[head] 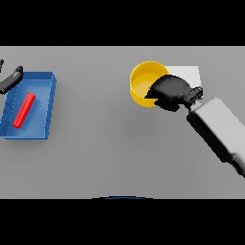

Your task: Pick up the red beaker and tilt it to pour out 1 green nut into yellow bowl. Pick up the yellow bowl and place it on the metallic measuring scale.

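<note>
Gripping the yellow bowl (pixel 142 85) by its right rim, the right hand (pixel 170 92) has fingers curled round it, beside the scale (pixel 190 72).

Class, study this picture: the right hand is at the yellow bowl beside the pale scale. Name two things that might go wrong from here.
1. The right hand covers only one side of the yellow bowl, so the bowl may tip or slip if lifted.
2. The bowl sits at the edge of the scale, not clearly on it; released here, it might rest half off.
</note>
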### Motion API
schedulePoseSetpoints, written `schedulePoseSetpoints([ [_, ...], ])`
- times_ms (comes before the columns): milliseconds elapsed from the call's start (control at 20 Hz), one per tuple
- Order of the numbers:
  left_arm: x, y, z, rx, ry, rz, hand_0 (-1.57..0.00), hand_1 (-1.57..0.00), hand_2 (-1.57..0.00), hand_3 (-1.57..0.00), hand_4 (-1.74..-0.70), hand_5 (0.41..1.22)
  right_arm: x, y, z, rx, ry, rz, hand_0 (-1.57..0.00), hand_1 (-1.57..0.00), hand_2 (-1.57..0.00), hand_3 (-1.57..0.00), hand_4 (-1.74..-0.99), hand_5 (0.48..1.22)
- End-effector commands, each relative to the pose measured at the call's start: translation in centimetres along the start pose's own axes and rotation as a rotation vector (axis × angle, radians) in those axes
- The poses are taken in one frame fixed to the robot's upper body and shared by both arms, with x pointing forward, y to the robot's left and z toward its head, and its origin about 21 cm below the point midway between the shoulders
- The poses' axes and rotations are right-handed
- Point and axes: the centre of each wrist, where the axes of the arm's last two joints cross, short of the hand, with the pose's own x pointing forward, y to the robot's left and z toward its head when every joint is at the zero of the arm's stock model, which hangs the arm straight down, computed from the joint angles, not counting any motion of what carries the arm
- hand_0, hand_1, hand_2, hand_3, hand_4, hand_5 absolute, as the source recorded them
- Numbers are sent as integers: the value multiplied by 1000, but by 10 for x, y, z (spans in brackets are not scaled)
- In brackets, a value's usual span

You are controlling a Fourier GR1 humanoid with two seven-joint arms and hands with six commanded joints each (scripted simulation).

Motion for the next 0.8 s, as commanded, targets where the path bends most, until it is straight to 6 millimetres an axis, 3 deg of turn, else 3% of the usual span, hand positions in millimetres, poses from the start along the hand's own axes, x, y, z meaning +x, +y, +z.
schedulePoseSetpoints([
  [0, 2, -3, 1, -5, -4, 3, 1, 1, 1, 1, -725, 704, -6, 1, 1, -3, 2, 5, -1566, -1570, -1516, -1149, -1741, 1220],
  [300, 4, 2, 5, 4, 17, 2, 1, 1, 1, 1, -731, 724, -42, 0, -2, -55, 142, -35, -1570, -1571, -1537, -1150, -1741, 1221],
  [500, 1, 0, 6, 1, 19, 8, 1, 1, 1, 1, -737, 738, -73, 15, 4, -78, 197, -46, -1570, -1571, -1549, -1147, -1741, 1221],
  [750, 3, 3, 8, 5, 28, -8, 1, 1, 1, 1, -720, 720, -97, 28, 1, -63, 276, -89, -1571, -1571, -1487, -1195, -1741, 1221],
])
